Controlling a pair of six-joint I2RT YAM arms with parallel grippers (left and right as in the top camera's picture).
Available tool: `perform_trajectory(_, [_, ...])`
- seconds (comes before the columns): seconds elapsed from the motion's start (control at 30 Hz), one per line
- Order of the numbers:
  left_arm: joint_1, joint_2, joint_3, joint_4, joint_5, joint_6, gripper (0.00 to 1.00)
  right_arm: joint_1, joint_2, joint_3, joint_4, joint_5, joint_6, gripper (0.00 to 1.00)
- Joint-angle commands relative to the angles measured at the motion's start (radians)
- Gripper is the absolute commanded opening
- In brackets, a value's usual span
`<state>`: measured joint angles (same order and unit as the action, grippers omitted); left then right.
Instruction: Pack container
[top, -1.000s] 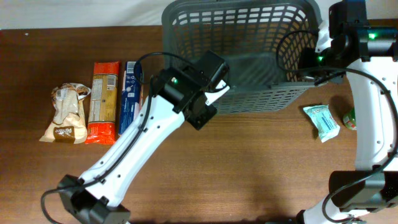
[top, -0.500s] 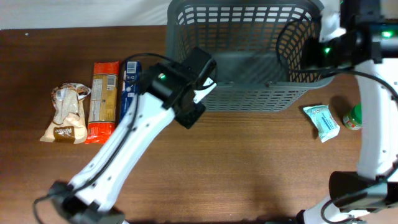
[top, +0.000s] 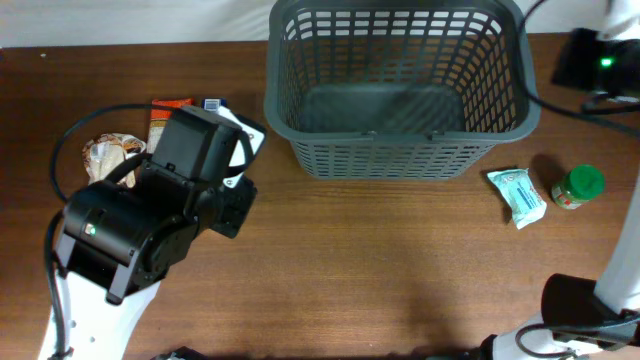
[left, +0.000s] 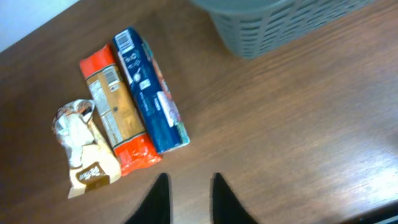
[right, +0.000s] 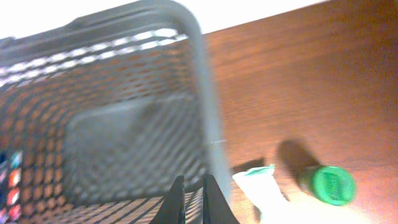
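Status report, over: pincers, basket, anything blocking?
Left pincer slightly open, empty. Right pincer shut, empty. Basket upright, empty. Nothing blocking its opening.

No wording legible (barcode on the blue packet (left: 152, 99), digits blurred).

The container (top: 400, 158), a large dark grey plastic basket with lattice-slotted walls and a thick rim, stands upright and empty on the table (top: 400, 260), well ahead and right of the left claw (left: 186, 193), its right rim just before the right claw (right: 193, 199).
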<state>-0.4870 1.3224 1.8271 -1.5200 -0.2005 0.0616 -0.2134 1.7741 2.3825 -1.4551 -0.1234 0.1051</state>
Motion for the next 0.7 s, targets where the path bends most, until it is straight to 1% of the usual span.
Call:
perform_trajectory(0.0, [0.026, -0.009, 0.001, -0.021, -0.010, -0.006, 0.04, -0.060, 0.036, -0.007, 0.015, 0.030, 0.012, 0.04])
perform_trajectory(0.03, [0.028, -0.009, 0.001, -0.026, -0.010, -0.006, 0.02, -0.072, 0.051, -0.007, 0.018, 0.027, 0.012, 0.04])
perform_trajectory(0.43, [0.028, -0.009, 0.001, -0.039, -0.010, -0.005, 0.02, -0.082, 0.252, -0.007, 0.024, 0.024, 0.039, 0.04])
perform_trajectory(0.67, [0.028, -0.009, 0.001, -0.045, -0.010, -0.005, 0.02, -0.067, 0.303, -0.008, 0.038, 0.021, 0.033, 0.04])
